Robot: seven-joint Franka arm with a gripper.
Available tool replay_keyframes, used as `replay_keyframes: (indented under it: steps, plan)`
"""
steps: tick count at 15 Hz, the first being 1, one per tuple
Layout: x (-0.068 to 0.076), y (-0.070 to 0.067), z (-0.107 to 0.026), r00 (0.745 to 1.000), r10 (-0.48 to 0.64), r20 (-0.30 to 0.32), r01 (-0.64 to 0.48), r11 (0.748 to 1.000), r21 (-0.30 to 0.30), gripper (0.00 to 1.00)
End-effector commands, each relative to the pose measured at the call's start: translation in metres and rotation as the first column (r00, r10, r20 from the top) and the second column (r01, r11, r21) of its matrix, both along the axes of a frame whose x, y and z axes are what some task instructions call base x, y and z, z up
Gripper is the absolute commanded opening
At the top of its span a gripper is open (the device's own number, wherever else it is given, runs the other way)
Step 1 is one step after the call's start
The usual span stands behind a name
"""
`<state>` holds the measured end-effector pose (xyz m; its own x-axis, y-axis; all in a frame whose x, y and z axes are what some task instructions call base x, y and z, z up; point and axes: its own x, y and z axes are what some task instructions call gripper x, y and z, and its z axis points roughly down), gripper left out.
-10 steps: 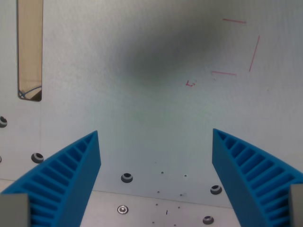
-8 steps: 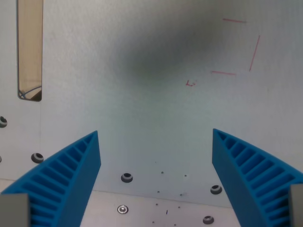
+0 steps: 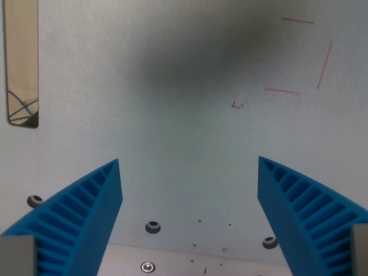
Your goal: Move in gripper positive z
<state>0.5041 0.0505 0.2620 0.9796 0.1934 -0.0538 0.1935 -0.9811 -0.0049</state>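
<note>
Wrist view. Gripper [image 3: 190,172] spread wide, its blue ribbed fingers [image 3: 86,213] holding nothing above a pale table [image 3: 172,138]. Red pen lines [image 3: 310,57] at one o'clock; beside them a small red mark [image 3: 237,105], illegible. Slot [image 3: 22,63] at ten o'clock.
</note>
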Motion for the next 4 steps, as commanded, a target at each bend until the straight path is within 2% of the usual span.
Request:
replay_keyframes:
  steps: [1,4]
  plan:
    - [-0.004,-0.001,-0.012,0.999,0.000,0.046,0.000,1.000,0.002,1.00]
    - [-0.004,-0.001,-0.027,0.999,0.000,0.046,0.000,1.000,0.002,1.00]
